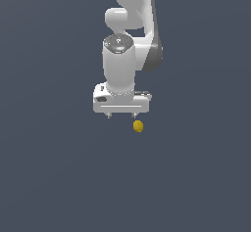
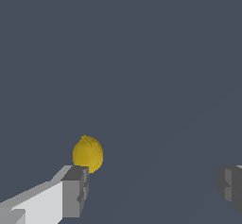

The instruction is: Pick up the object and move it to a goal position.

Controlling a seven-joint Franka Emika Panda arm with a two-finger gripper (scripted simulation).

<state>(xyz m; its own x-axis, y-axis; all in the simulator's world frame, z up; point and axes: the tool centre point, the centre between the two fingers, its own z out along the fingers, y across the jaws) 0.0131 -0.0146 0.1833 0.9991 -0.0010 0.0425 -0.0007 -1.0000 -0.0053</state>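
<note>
A small mustard-yellow, slightly lumpy ball [image 1: 138, 126], shaped much like a lemon, lies on the flat slate-grey floor [image 1: 49, 177], just beneath the hand of a white robot arm [image 1: 132, 11]. In the exterior view the ball sits under the finger on that view's right rather than in the middle of the hand, and it shows in full below the fingertip.

The wrist view brings the ball [image 2: 88, 154] up close: its skin is dimpled, with a small nub at one end, and it lies just past the grey pad of one finger [image 2: 75, 190], close beside that pad's tip. Whether the two touch cannot be told. The opposite finger [image 2: 231, 185] stands well apart from the ball, at the far edge of that picture, with bare floor between the pads.

The white two-fingered gripper [image 1: 121, 115] hangs with its jaws spread wide and nothing between them. Only the short tips of its fingers peep out below the broad white hand block [image 1: 121, 103] in the exterior view. Above the block rises the thick white wrist cylinder [image 1: 118, 64], capped by a grey disc, with the arm's elbow link curving away behind it toward the top of the frame.
</note>
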